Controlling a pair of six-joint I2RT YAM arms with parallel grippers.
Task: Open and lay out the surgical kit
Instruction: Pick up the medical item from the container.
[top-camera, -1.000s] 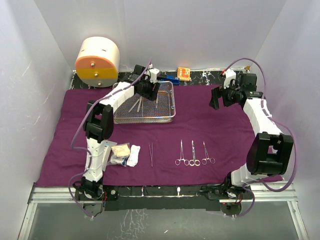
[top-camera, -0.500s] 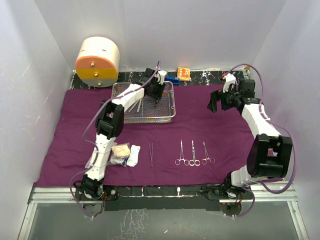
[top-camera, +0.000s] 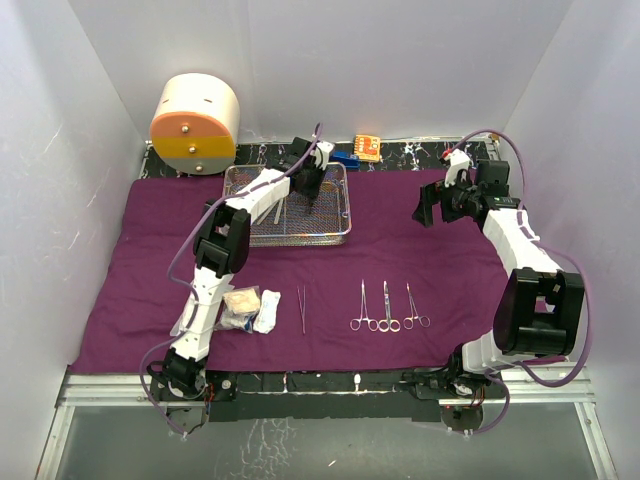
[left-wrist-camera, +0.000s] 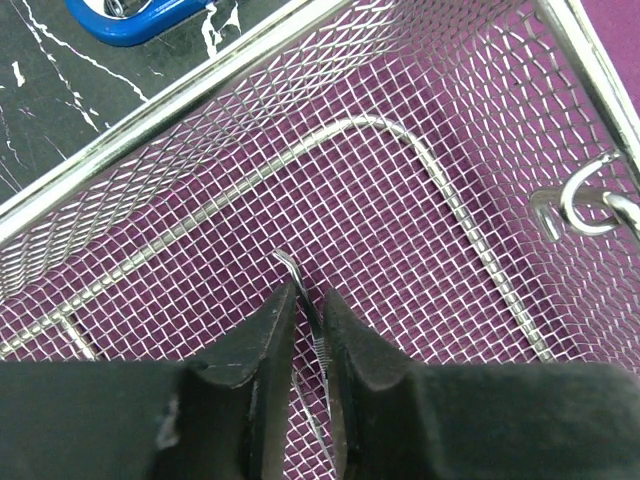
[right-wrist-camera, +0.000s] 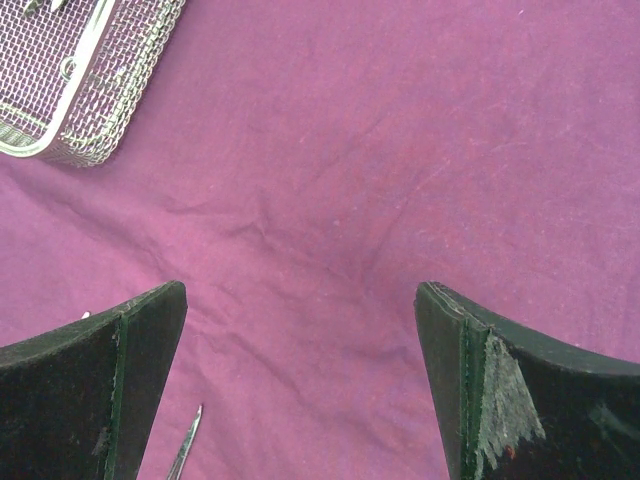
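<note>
Pinching thin tweezers in the mesh tray: left end effector narrow on them. Lift straight up, keep tip clear of mesh; right end effector wide, empty, over cloth.

I count one purple cloth wrap spread over the table and one wire-mesh tray standing on it. Along the cloth's near edge lie three ring-handled forceps and one pair of tweezers. Toward the near left corner there are three soft items: one tan packet, one blue-and-white packet and one white gauze roll. The tray holds thin steel instruments, but too many are hidden to count. At the far edge are one cream-and-orange drum, one orange item and one blue item.
</note>
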